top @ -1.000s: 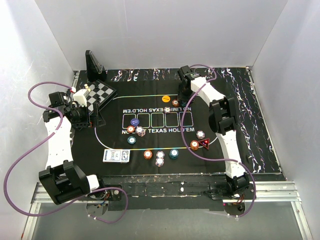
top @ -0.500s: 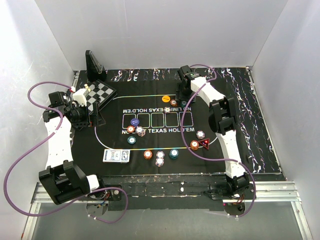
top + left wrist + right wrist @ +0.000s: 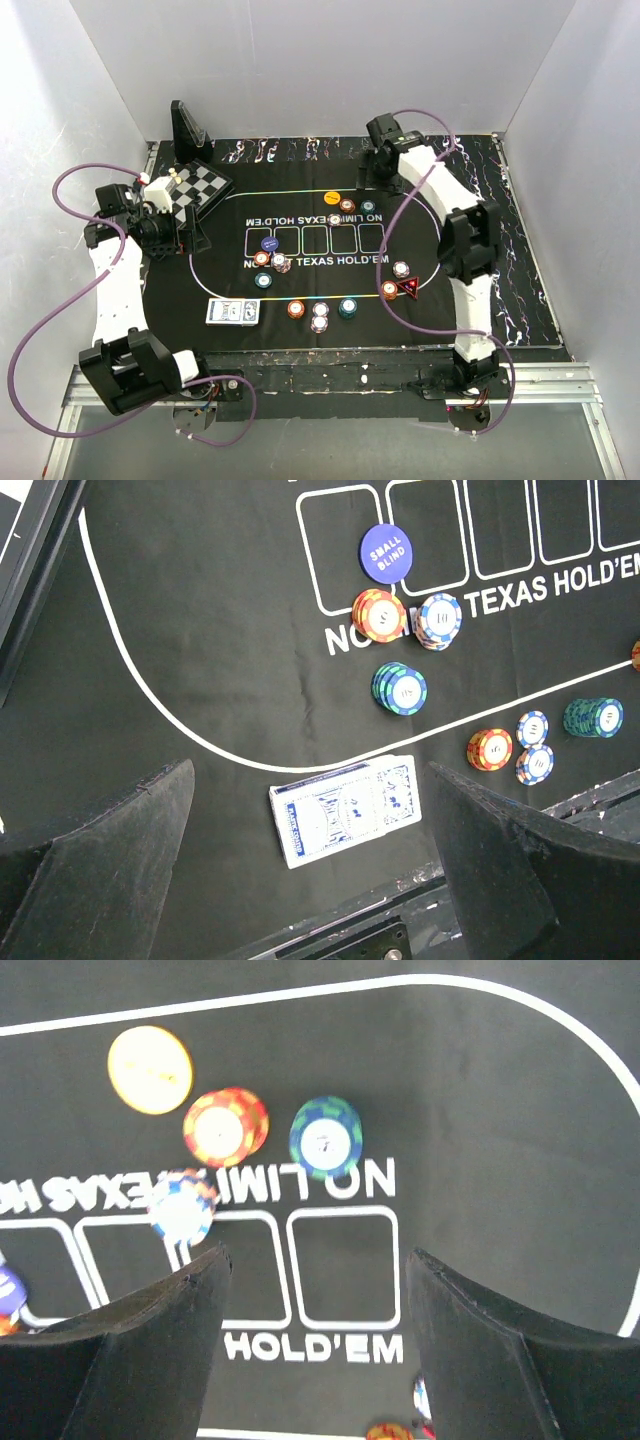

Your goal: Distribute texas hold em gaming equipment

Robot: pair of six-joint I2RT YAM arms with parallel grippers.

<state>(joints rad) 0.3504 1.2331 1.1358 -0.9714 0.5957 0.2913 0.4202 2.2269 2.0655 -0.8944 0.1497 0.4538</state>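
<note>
Nearest us, the card deck [image 3: 232, 312] lies on the black mat [image 3: 215, 272], with poker chips [image 3: 320, 316] beside it. Our left pincer [image 3: 310, 775] gapes wide and empty. Farther off, our right pincer [image 3: 315, 1260] stands open and empty over an orange chip [image 3: 225, 1127], a teal chip [image 3: 324, 1137] and the yellow disc [image 3: 150, 1069].

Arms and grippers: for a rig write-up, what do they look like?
The left arm and right arm have white links, black joint housings and looping purple cables. The left gripper and right gripper each have two broad matte-black fingers.
</note>
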